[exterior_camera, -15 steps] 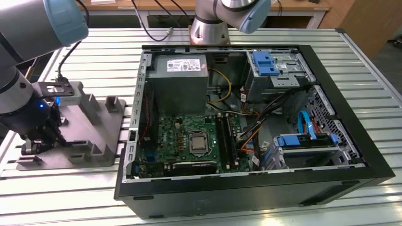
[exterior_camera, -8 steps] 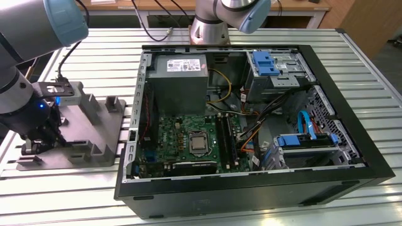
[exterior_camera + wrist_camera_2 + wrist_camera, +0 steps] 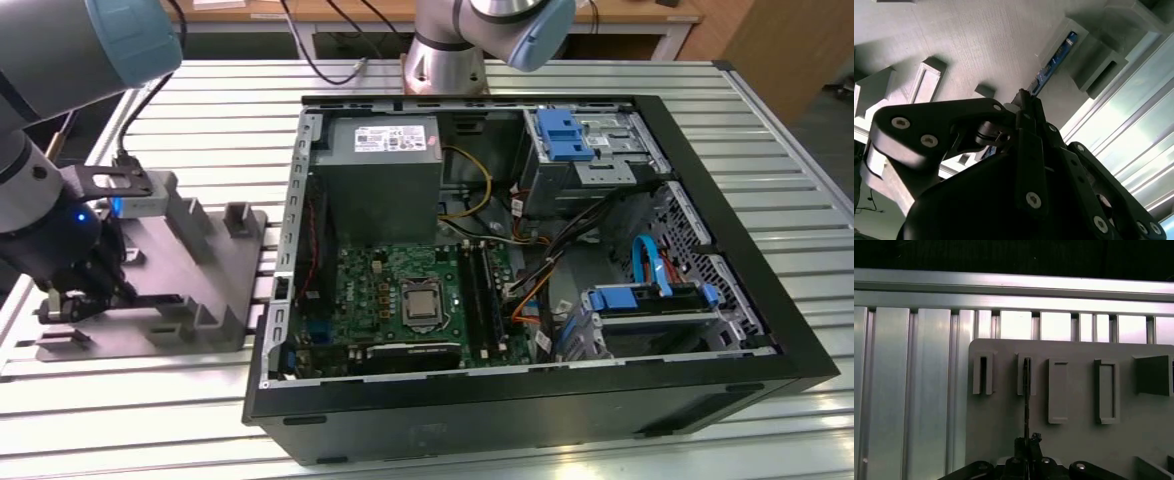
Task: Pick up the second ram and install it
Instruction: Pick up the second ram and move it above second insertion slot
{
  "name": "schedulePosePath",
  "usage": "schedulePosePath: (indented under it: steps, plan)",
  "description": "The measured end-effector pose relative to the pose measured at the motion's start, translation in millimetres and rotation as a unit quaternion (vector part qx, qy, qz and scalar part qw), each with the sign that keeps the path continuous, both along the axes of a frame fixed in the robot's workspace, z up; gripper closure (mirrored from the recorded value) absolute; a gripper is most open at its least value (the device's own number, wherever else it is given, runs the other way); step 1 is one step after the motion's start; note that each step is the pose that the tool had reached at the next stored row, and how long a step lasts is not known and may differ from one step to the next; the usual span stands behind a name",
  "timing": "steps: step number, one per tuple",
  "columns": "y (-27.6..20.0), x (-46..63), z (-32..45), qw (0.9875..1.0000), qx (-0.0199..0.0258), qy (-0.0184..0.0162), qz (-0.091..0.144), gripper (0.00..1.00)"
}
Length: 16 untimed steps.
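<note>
Watching this one from my remote seat: the gripper (image 3: 70, 303) is down on the gray holder (image 3: 200, 265), which sits on the desk (image 3: 747, 120) at about 9 o'clock from the open PC case (image 3: 534, 415) in the exterior view. In both wrist views its fingers look pinched shut on the second ram (image 3: 1052, 61) (image 3: 1026, 390). The stick stands on edge with its far end tucked into one of the holder's narrow slots, so it's not lifted out yet. What worries me is that it's a long, thin board held over a short stretch. If the pull isn't straight along the slot, I reckon it could bind on the slot walls, twist in the fingers or slip free. A crooked hold would also make it hard to line up with the black slots on the green board (image 3: 387, 290), around 3 o'clock from the gripper. The loose cables (image 3: 527, 285) beside that board look like a snag risk too.
</note>
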<state>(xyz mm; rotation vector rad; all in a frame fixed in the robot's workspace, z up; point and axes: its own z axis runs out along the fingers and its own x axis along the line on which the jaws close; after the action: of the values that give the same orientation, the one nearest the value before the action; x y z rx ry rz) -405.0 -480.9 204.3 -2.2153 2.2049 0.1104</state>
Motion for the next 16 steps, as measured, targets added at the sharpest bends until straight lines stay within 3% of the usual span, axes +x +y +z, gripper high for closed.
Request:
schedulePosePath:
  steps: [16]
  plan:
    - [-0.1,0.1,20.8,1.0000,0.0091,0.0000,0.000,0.86]
